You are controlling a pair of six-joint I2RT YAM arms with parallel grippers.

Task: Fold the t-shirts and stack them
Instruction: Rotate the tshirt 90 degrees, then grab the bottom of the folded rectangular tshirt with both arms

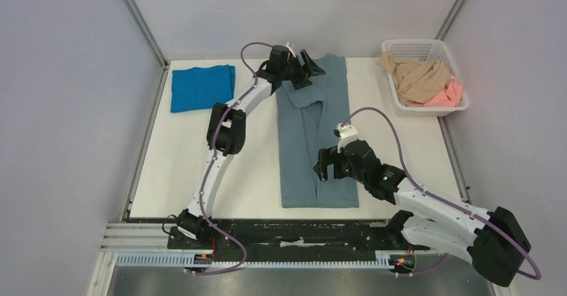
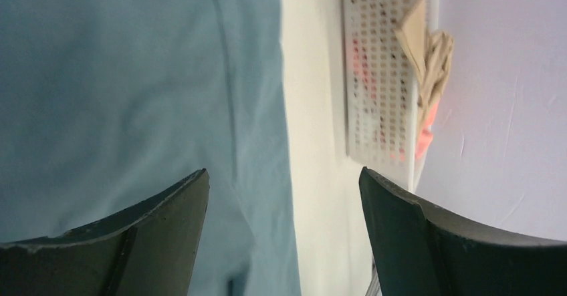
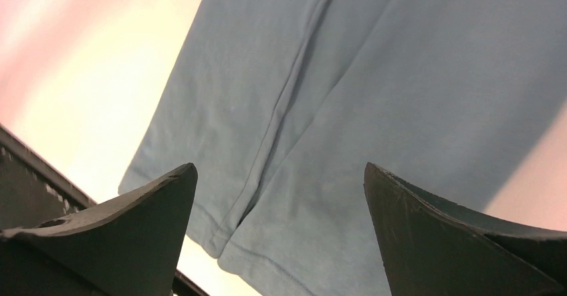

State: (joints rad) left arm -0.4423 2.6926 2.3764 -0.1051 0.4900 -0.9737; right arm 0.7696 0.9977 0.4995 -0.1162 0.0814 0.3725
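Down the middle of the white table (image 1: 187, 162), the grey-blue t-shirt (image 1: 301, 149) lies as a long, soft strip, folded lengthwise and seamed. The left gripper (image 1: 313, 71) gapes wide over its far end, and the right gripper (image 1: 324, 166) gapes wide above its near hem, both gripping nothing. The bright blue t-shirt (image 1: 202, 87) sits folded far left. Tan (image 1: 414, 75) and pink (image 1: 446, 95) t-shirts lie crumpled in the perforated basket (image 1: 418, 45) far right. Tabletop shows either side of the strip.

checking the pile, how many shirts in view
4: grey-blue one lying mid-table, bright blue one folded far left, tan one and pink one in the basket; more may hide there.
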